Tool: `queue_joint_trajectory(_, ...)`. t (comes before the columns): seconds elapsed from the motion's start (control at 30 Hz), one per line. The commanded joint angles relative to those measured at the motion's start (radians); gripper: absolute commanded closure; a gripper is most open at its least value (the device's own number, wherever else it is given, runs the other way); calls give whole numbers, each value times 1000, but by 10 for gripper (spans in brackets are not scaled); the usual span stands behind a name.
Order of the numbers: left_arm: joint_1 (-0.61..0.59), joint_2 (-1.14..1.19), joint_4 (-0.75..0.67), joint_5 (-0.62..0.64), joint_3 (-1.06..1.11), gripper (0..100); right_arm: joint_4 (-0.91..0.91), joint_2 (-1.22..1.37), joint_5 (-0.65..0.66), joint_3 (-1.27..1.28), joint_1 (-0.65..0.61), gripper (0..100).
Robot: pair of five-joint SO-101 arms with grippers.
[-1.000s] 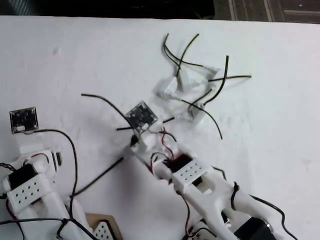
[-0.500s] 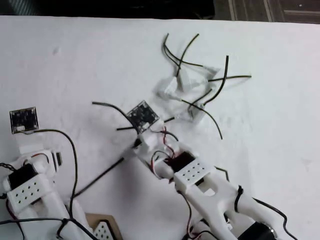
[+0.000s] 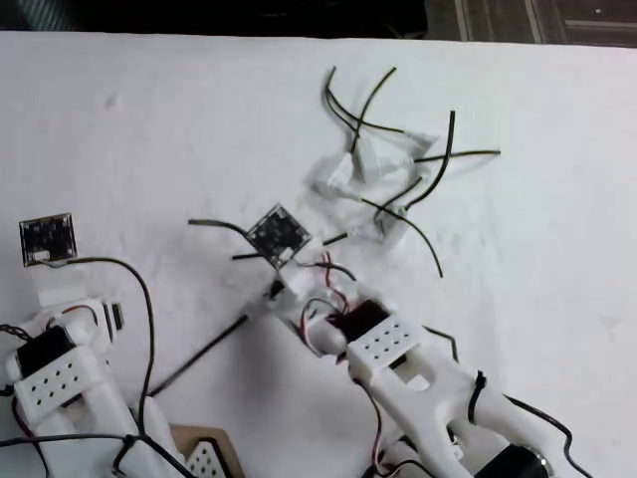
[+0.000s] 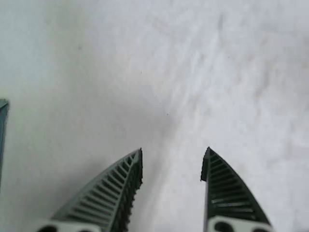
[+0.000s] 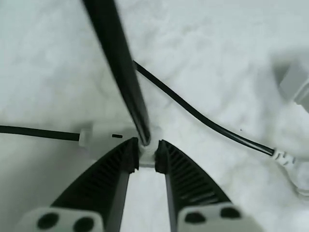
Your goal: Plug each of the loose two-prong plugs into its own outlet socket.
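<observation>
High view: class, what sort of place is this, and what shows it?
Probably a robotics test bench: a white table, a left arm and a right arm with bare wiring, and a heap of loose plugs.

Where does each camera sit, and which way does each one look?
High view: fixed above the table, looking down; the left arm and right arm show.
Left wrist view: on the left arm, facing bare table; its open fingers show.
Right wrist view: on the right arm, facing the table; its fingers grip a white plug.
Shared: high and right wrist views both show black cords.
</observation>
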Motion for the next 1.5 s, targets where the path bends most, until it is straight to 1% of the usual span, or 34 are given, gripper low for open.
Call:
queue_joint_trajectory(0.0,7,-18,-17,6,-5,793,50,18,9,-2,8,981)
queue_joint_trajectory(0.2,7,-18,-17,6,-5,793,50,36,40,-2,15,981)
queue_joint_trajectory(0.37,7,-18,-17,6,-5,793,61,176,38,-68,22,981)
queue_joint_trajectory(0.5,7,-18,-17,6,-5,793,168,295,35,-192,41,981)
queue_joint_trajectory(0.6,7,-18,-17,6,-5,793,223,351,35,-239,36,981)
queue_joint_trajectory(1.1,7,-18,-17,6,-5,792,228,403,41,-290,27,981)
queue_joint_trajectory(1.37,7,-18,-17,6,-5,792,427,631,35,-535,30,981)
queue_joint_trajectory(1.47,7,-18,-17,6,-5,791,463,670,35,-578,31,981)
